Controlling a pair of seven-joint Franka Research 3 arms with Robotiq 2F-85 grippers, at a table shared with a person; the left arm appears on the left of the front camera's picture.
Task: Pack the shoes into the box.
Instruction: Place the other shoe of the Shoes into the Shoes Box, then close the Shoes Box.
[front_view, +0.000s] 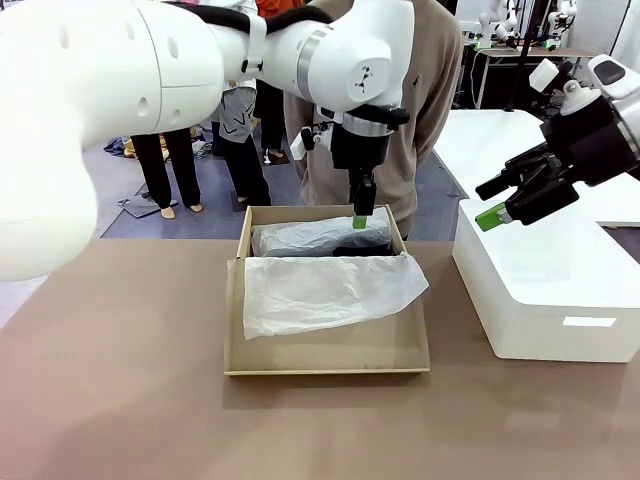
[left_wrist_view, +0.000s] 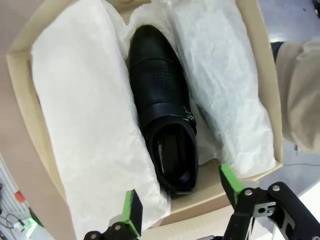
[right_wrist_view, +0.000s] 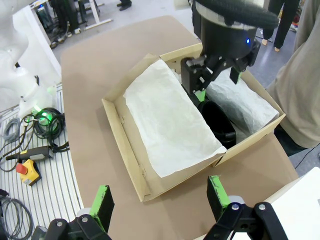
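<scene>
The box (front_view: 326, 361) is a tan cardboard shoebox lined with crinkled white tissue, standing mid-table. One glossy black shoe (left_wrist_view: 162, 112) with a strap and small buckle lies in the far half of the box, nested in the tissue, and it appears as a dark shape (front_view: 352, 249) in the front view. My left gripper (front_view: 362, 218) hangs just above that shoe. Its green pads (left_wrist_view: 132, 210) stand wide apart, open, clear of the shoe's heel. Off to the right, my right gripper (front_view: 498, 208) is open and holds nothing, raised over the white plastic box.
A large white plastic box (front_view: 545, 295) stands right of the shoebox. A person in a beige top (front_view: 435, 90) stands close behind the shoebox's far edge. A sheet of tissue (front_view: 325, 288) drapes over the box's near half. Brown table surface lies bare in front and to the left.
</scene>
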